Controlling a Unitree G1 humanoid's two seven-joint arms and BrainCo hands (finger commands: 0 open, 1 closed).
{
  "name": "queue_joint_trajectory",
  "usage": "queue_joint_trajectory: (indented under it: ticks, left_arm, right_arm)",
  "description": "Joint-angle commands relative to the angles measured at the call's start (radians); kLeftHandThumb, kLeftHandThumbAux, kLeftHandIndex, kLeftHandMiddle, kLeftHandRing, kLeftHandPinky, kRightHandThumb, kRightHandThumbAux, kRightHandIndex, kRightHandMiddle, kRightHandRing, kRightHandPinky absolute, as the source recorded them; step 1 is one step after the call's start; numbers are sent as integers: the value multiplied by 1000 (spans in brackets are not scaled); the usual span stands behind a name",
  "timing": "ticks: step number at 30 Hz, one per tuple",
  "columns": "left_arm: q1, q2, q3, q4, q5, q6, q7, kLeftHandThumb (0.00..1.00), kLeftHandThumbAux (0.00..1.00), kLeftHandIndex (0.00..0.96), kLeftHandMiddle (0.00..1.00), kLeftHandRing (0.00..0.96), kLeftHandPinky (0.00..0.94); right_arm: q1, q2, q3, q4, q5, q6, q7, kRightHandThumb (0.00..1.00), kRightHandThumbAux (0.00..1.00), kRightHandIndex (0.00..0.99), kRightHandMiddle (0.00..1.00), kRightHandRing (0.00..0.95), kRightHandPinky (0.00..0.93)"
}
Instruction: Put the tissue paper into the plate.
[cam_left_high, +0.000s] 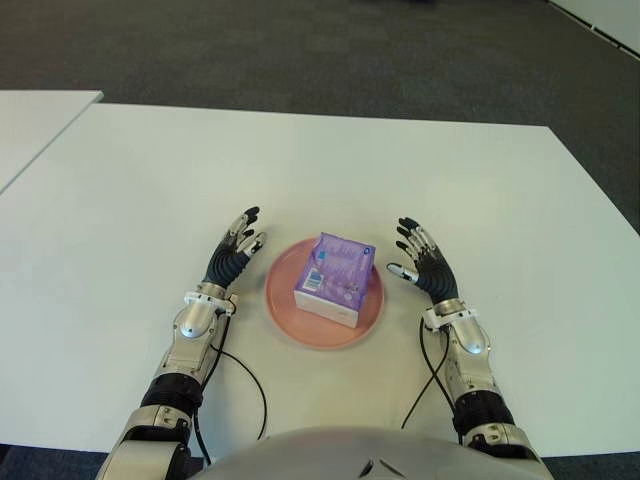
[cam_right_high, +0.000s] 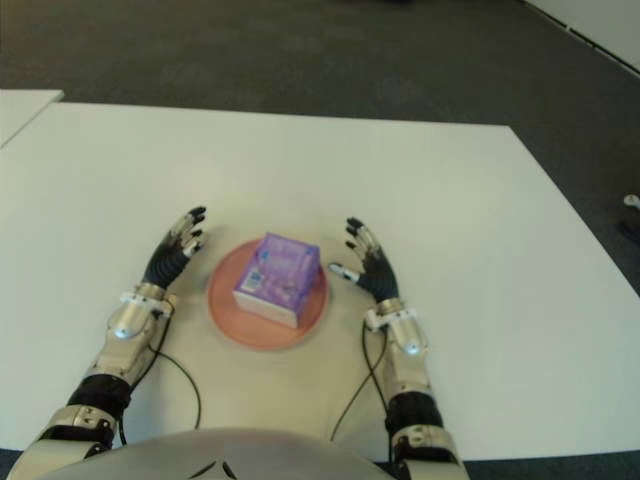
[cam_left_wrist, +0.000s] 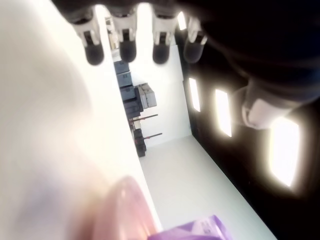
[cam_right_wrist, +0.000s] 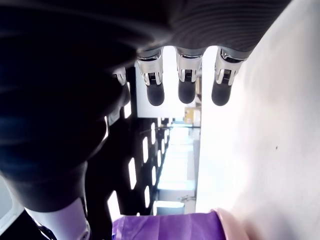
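While the tissue paper sits in the plate, both hands flank it. Left hand and right hand – fingers spread, empty

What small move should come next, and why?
Probably just draw both hands back toward the body. The tissue pack already sits in the pink plate, and the left hand and right hand flank it open, holding nothing.
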Motion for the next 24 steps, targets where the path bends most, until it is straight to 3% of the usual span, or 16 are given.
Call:
queue_joint_trajectory:
  ticks: [1, 4, 10, 24]
  left_arm:
    - [27, -46, -53, 203, 94, -65, 95, 0, 429, 0, 0, 0, 0]
    - [65, -79, -87, 199, 130, -88, 138, 0, 423, 0, 0, 0, 0]
    - [158, -116, -147, 69, 159, -83, 158, 0, 413, 0, 0, 0, 0]
    - [173, -95, -144, -1, 118, 28, 124, 0, 414, 0, 0, 0, 0]
  right_arm:
    - [101, 46, 9, 59, 24, 53, 11, 0, 798, 0, 0, 0, 0]
    - [104, 49, 6, 52, 32, 63, 15, 0, 806, 0, 0, 0, 0]
    - [114, 51, -1, 31, 38, 98, 6, 0, 803, 0, 0, 0, 0]
    - [119, 54, -2, 18, 33, 101, -1, 13, 761, 0, 0, 0, 0]
